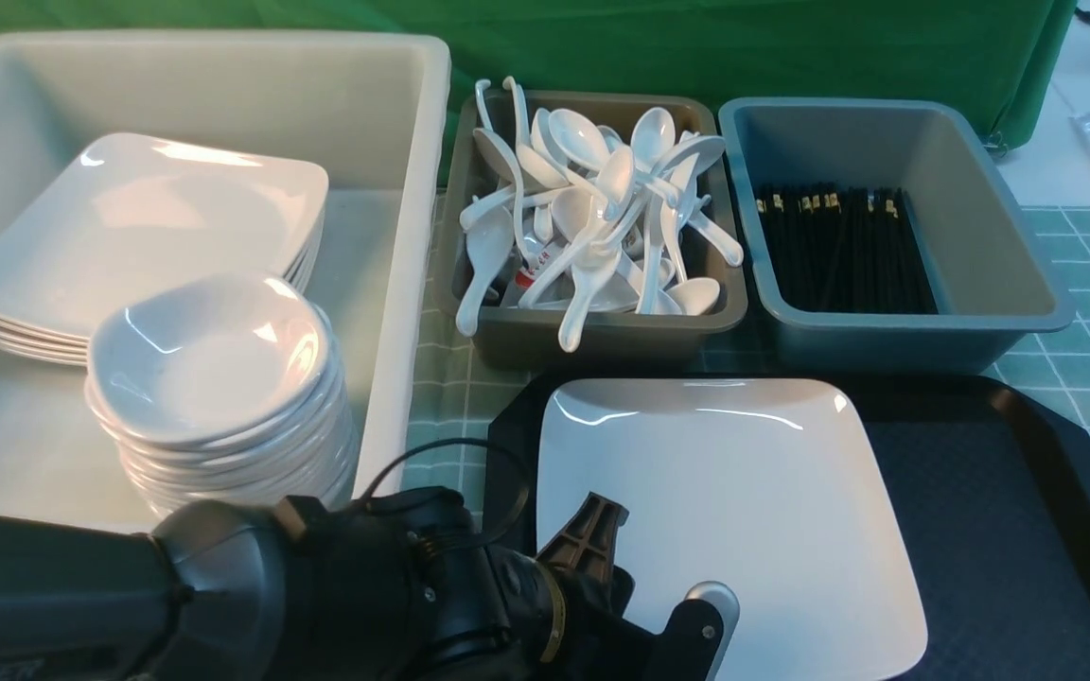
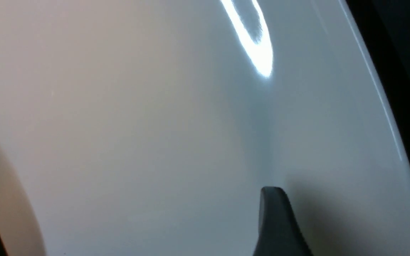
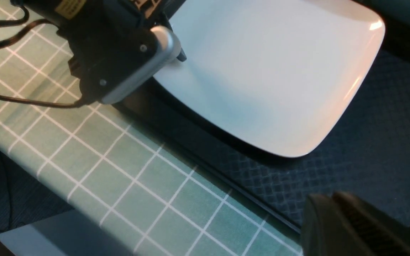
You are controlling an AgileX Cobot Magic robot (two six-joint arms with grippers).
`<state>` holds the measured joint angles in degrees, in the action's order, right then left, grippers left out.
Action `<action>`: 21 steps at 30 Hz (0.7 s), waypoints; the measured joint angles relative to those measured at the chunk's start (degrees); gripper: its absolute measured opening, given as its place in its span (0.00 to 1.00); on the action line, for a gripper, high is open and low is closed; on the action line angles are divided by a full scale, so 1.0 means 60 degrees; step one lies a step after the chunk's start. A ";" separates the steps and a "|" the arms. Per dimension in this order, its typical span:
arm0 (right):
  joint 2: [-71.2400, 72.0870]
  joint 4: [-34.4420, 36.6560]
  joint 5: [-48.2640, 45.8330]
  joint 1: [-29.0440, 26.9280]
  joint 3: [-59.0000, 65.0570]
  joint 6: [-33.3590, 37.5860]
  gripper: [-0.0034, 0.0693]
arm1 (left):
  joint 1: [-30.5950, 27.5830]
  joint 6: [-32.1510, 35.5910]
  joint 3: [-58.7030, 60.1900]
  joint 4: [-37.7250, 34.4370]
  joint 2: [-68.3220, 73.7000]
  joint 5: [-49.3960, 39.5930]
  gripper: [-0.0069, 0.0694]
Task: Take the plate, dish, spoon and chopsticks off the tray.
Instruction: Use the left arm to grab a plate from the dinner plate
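Left gripper (image 1: 602, 539): one finger (image 2: 276, 220) low over plate (image 1: 744, 492) at near-left corner. Other finger hidden, likely under rim; clamped or not, cannot tell.
Right gripper (image 3: 333, 202): jaws together, empty, above tray (image 1: 999, 530) at its near edge.
Plate lies on tray's left part; nothing else seen on tray.
Step, as judged: taking plate, last item.
Next: firm pinch on rim, lift level, carry left over tub (image 1: 394, 284) wall, set on plate stack (image 1: 148, 227), clear of dish stack (image 1: 214, 369).

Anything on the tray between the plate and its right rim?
No. Front view shows only bare tray surface right of the plate.
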<state>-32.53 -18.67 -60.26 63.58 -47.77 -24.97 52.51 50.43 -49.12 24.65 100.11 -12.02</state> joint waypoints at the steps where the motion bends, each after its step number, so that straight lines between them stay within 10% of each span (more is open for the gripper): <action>1: 0.0000 0.0012 0.0000 0.0000 0.0002 0.0000 0.14 | 0.0000 -0.0016 -0.0023 0.0148 0.0020 0.0007 0.57; 21: 0.0000 0.0092 -0.0012 0.0000 0.0010 0.0000 0.14 | 0.0079 -0.1156 -0.0051 -0.0305 -0.0107 -0.0105 0.30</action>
<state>-32.53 -18.12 -60.33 63.58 -47.71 -24.97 52.98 43.49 -49.43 22.81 99.47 -12.65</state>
